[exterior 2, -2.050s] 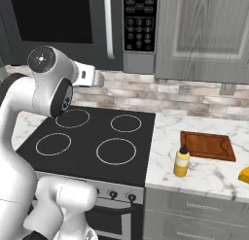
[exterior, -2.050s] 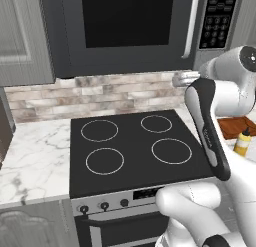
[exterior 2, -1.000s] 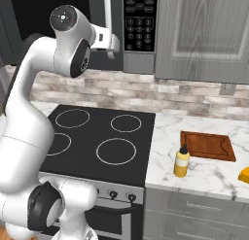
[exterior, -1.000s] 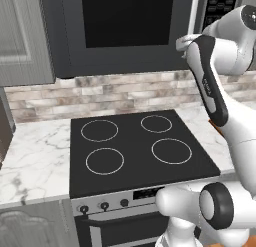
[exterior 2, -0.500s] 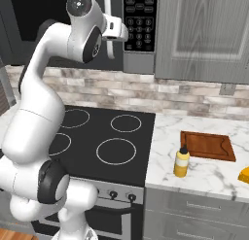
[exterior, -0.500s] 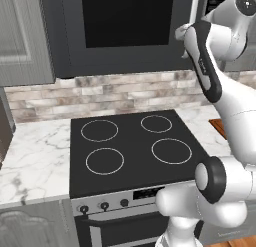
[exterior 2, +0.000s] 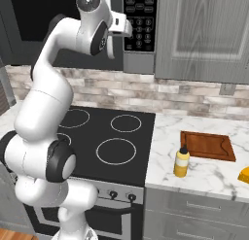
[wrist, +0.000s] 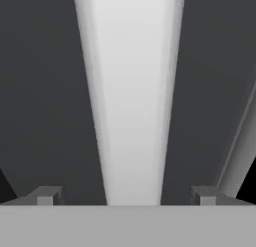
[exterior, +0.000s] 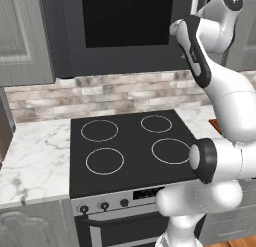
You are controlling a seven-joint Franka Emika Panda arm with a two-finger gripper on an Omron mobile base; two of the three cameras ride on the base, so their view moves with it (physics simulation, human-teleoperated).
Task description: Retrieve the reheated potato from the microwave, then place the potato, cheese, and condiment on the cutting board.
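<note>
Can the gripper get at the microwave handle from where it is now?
Probably yes. The gripper faces the handle head-on, jaws open either side of it, nothing between; the microwave door looks shut.

A glossy white robot arm (exterior 2: 46, 95), built from rounded, tube-like segments, with dark grey to black bands at its joints and a round dark cap topping the uppermost joint. A black strip runs along the forearm (exterior: 196, 53). Two small grey finger tips (wrist: 46, 195) end the hand.
</note>
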